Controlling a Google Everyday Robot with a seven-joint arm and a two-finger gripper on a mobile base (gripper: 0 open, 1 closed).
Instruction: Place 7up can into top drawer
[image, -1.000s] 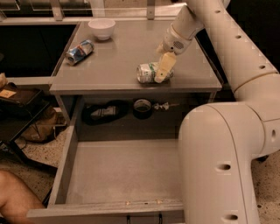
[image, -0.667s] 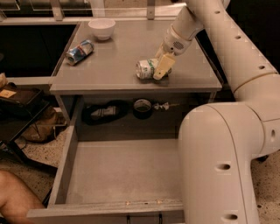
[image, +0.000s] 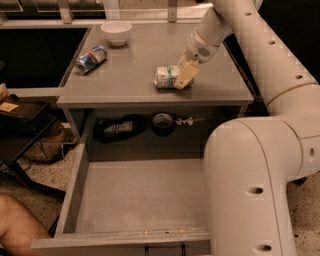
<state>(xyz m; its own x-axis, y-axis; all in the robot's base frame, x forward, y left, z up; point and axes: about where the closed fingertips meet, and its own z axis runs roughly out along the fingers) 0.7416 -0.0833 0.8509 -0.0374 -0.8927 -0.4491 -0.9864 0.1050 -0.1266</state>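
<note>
In the camera view, the gripper (image: 183, 78) sits just right of the frame's centre, in the upper half, low over the grey table (image: 125, 85). Its yellowish tip lies against the right end of the 7up can (image: 164, 77) and covers part of it. Whether the gripper is spread around the can or pinching it cannot be told. The can lies on its side on the table, near the front edge, with its pale end facing left.

The top drawer (image: 140, 200) stands pulled out across the lower half of the frame, its flat bottom bare except for a few things at the shadowed back, and its dark handle (image: 164, 248) at the bottom edge. A blue-and-silver can (image: 91, 59) lies on its side at the upper left of the table, with a white bowl (image: 116, 32) behind it. The robot's pale arm (image: 250, 190) fills the right side.

Compared with a second ago, the gripper has closed in leftward on the can. The can itself now lies slightly farther up and left on the table.
</note>
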